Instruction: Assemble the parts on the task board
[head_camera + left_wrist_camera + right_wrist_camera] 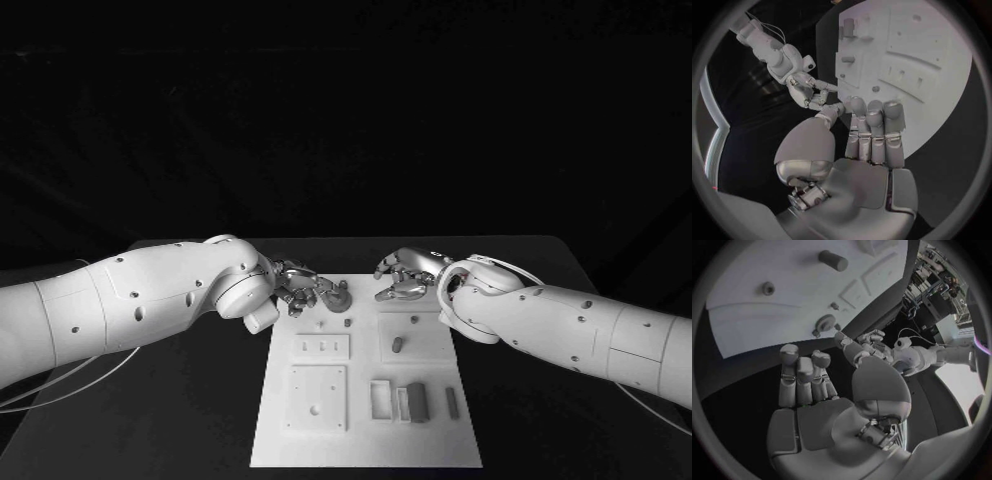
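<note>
The white task board (361, 420) lies mid-table, also seen as the board (936, 55) and the board (767, 315). My left hand (303, 285) hovers at its far left corner, fingertips right beside a round part (339, 297); I cannot tell whether they touch. In its wrist view the left hand (870, 140) has bent fingers, the thumb apart, and nothing in it. My right hand (408, 275) sits over the far right corner. Its fingers (804, 375) are stretched out and hold nothing. The round part (825, 322) lies just beyond them, with the left hand (870, 342) reaching toward it.
A short cylinder (397, 345) stands on the board, with small pegs (325, 347) to its left and another peg (414, 320) behind it. Upright blocks (417, 400) stand at the near right, beside a square recessed plate (317, 397). Black table surrounds the board.
</note>
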Motion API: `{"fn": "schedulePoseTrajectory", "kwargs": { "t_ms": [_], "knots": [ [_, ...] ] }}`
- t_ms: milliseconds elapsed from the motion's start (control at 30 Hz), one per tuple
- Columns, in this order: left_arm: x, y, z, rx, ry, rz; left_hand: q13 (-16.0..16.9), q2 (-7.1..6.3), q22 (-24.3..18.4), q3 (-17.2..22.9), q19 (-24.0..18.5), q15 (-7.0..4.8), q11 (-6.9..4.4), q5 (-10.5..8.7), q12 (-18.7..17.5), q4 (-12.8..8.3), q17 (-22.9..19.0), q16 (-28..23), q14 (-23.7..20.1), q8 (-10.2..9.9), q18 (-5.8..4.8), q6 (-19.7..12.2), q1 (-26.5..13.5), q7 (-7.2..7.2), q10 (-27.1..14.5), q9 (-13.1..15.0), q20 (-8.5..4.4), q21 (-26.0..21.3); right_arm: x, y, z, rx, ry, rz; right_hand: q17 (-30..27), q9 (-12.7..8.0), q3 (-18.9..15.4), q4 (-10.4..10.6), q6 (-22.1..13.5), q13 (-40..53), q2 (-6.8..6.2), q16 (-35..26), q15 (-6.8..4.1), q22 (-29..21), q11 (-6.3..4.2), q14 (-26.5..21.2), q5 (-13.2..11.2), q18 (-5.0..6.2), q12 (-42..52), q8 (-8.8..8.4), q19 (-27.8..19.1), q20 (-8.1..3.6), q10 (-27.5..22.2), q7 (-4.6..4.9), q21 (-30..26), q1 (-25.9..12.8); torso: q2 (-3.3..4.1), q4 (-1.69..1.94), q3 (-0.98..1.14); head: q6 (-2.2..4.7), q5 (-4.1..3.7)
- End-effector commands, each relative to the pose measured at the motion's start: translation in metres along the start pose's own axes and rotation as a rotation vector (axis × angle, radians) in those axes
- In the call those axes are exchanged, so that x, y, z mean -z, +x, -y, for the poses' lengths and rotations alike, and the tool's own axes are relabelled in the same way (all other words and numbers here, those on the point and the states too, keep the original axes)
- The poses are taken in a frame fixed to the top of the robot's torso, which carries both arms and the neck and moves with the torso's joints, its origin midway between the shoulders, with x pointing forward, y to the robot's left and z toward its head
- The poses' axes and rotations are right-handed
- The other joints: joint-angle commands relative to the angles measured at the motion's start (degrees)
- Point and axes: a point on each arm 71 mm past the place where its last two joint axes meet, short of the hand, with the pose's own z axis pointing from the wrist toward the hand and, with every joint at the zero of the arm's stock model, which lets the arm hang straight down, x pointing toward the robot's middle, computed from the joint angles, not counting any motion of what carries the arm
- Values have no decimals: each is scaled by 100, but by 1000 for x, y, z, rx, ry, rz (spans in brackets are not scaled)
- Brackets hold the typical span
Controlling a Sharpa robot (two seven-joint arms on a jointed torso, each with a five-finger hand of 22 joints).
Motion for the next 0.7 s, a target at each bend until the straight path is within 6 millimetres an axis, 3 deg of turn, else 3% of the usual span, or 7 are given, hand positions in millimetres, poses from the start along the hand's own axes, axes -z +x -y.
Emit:
{"fn": "schedulePoseTrajectory", "kwargs": {
  "t_ms": [33, 200, 367, 500, 700],
  "knots": [
    [0, 4, -3, -36, -20, -32, -9, 7, 83, 1277, 29, -18, 9, 58, -2, -1285, -5, 36, -16, 38, 386, 74, -78, 30, 29, 10, 0, 9, 2, -4, 3, -35, -1, 28, -8, 1, -15, 9, 2, -8, 17, -14, 16, 2, -4, -2, 42, 370, -7, 29, 2, 46, -8, 71, -31, 66, -3, 5, 3, -16, 16],
    [-1, 6, -6, -117, -36, -8, -11, 4, 86, 1304, 36, -20, 6, 79, 1, -1322, -4, 42, -15, 45, 388, 81, -93, 27, 35, 15, -3, 13, 6, -8, 10, -55, 12, 37, -12, 0, -11, 8, 15, -15, 25, -13, 12, 4, -9, -1, 72, 370, -4, 38, 2, 48, -6, 66, -32, 75, 3, 2, -3, -35, 20],
    [-2, 6, -4, -163, -59, 16, -17, -18, 91, 1348, 58, -26, -4, 149, 9, -1386, -6, 58, -3, 67, 391, 108, -120, 16, 56, 29, -7, 24, 8, -11, 16, -77, 24, 46, -15, 1, -12, 10, 28, -21, 27, -15, 9, 5, -12, -3, 84, 370, -4, 45, 0, 50, -7, 63, -34, 74, 0, 7, 5, -50, 34],
    [-1, 7, -1, -295, -58, 59, -15, -61, 105, 1393, 109, -41, -25, 452, 42, -1454, -1, 104, 33, 108, 397, 157, -173, -6, 107, 59, -19, 63, 9, -13, 20, -86, 33, 54, -17, 1, -11, 10, 31, -24, 30, -17, 8, 5, -13, -5, 90, 370, -5, 48, -2, 52, -8, 62, -36, 75, -3, 9, -6, -72, 40],
    [-1, 11, 0, -396, -95, 59, -3, -98, 113, 1413, 182, -72, -58, 644, 95, -1477, 4, 163, 94, 157, 408, 212, -176, -39, 171, 104, -42, 122, 10, -14, 22, -88, 37, 57, -19, 0, -12, 9, 33, -27, 29, -19, 7, 5, -14, -6, 93, 370, -6, 49, -5, 53, -9, 61, -37, 75, -1, 5, -17, -98, 51]
  ]
}}
